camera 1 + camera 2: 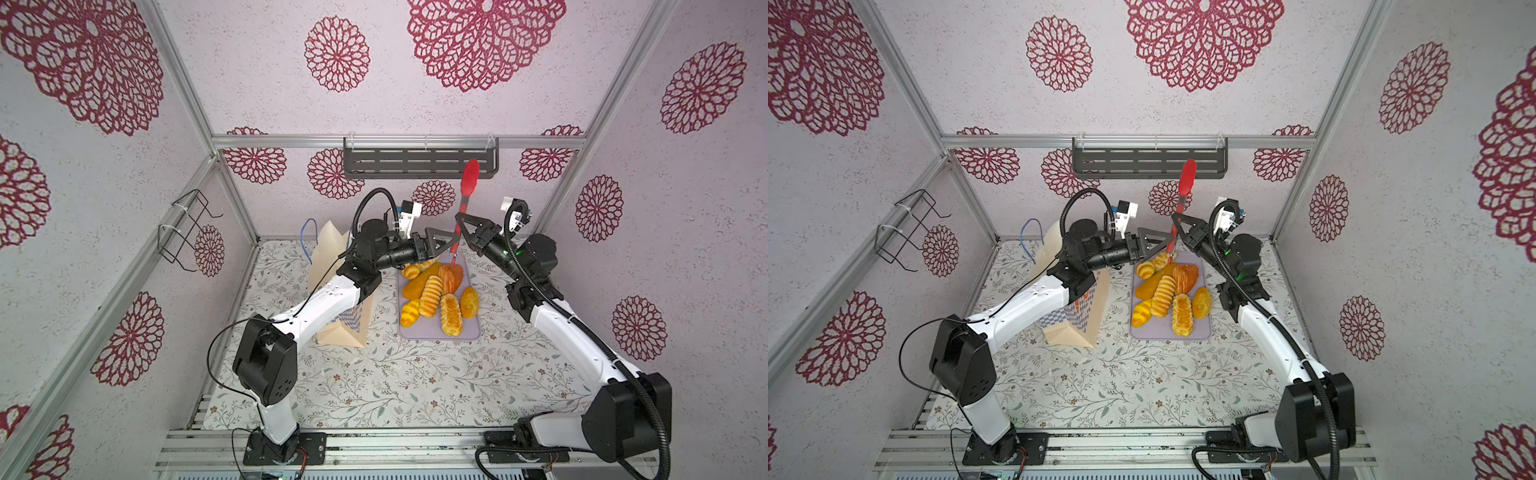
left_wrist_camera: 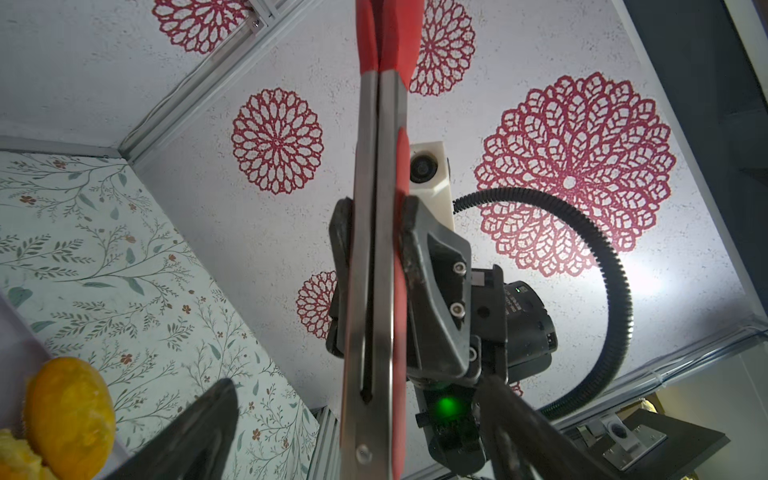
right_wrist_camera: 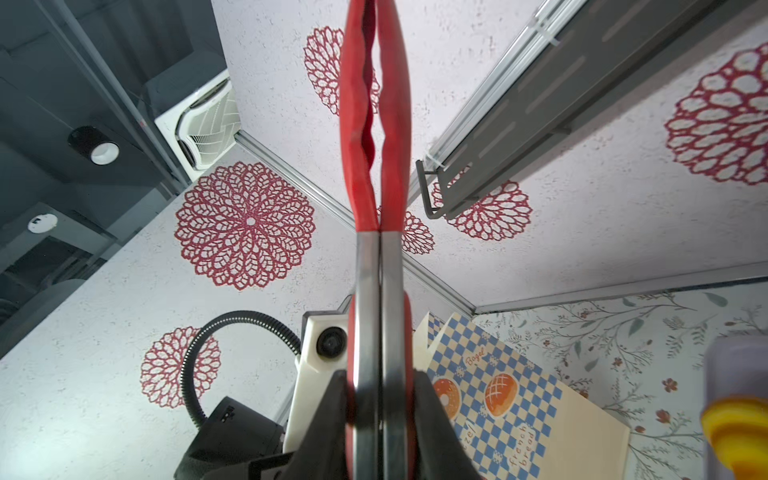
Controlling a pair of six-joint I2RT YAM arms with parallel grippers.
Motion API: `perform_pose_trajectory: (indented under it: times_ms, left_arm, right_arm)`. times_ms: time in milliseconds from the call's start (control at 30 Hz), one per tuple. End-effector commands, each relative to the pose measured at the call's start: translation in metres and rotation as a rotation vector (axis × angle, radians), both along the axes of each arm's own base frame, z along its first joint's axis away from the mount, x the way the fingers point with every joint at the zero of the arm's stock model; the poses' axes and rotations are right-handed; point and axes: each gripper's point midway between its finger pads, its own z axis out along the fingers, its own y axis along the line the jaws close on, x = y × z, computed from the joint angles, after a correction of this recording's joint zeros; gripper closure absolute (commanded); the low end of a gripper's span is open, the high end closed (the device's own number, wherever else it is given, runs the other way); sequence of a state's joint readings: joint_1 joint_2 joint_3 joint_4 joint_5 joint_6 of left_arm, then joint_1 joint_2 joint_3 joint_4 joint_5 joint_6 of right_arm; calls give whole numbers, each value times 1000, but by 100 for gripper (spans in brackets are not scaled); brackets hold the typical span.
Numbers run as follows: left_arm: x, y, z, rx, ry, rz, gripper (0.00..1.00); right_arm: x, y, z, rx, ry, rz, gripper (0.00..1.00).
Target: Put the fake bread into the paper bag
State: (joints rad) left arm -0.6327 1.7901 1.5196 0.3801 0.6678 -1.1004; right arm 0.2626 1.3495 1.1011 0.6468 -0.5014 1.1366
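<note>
The fake bread (image 1: pixel 436 297) (image 1: pixel 1167 295) is several glossy golden loaves and rolls piled on a lilac tray (image 1: pixel 469 332). The cream paper bag (image 1: pixel 332 245) (image 3: pixel 519 415) stands upright left of the tray, partly behind my left arm. Red-tipped metal tongs (image 1: pixel 470 174) (image 3: pixel 380 291) stand upright above the tray's far end. My right gripper (image 1: pixel 459 218) (image 3: pixel 380 399) is shut on their shafts and presses them together. My left gripper (image 1: pixel 451 241) (image 2: pixel 365 415) is open, its fingers wide on either side of the tongs' hinge end. A loaf (image 2: pixel 70 411) shows in the left wrist view.
A dark slotted shelf (image 1: pixel 419 160) hangs on the back wall just behind the tongs' tips. A black wire rack (image 1: pixel 187 232) is fixed to the left wall. Floral cloth (image 1: pixel 395 382) covers the table in front of the tray and bag.
</note>
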Motion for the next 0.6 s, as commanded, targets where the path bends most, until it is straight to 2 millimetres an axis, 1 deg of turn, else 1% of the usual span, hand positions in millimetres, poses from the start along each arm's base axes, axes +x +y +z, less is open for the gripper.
perform_pose_trajectory:
  times_ms: [0, 133, 267, 367, 567]
  left_arm:
    - [-1, -4, 6, -18, -23, -12, 10]
    - [-5, -6, 11, -50, -29, -44, 19]
    - [-5, -7, 10, -58, -27, -53, 31]
    - [-6, -7, 12, -68, -26, -61, 35]
    - [-8, -6, 14, -81, -21, -65, 50]
  right_arm:
    - [-21, 0, 54, 78, -164, 27, 79]
    - [-18, 3, 51, 80, -157, 28, 80]
    - [-18, 5, 49, 85, -156, 32, 80]
    - [-17, 8, 48, 86, -153, 36, 81]
    - [-18, 10, 44, 86, -145, 42, 81]
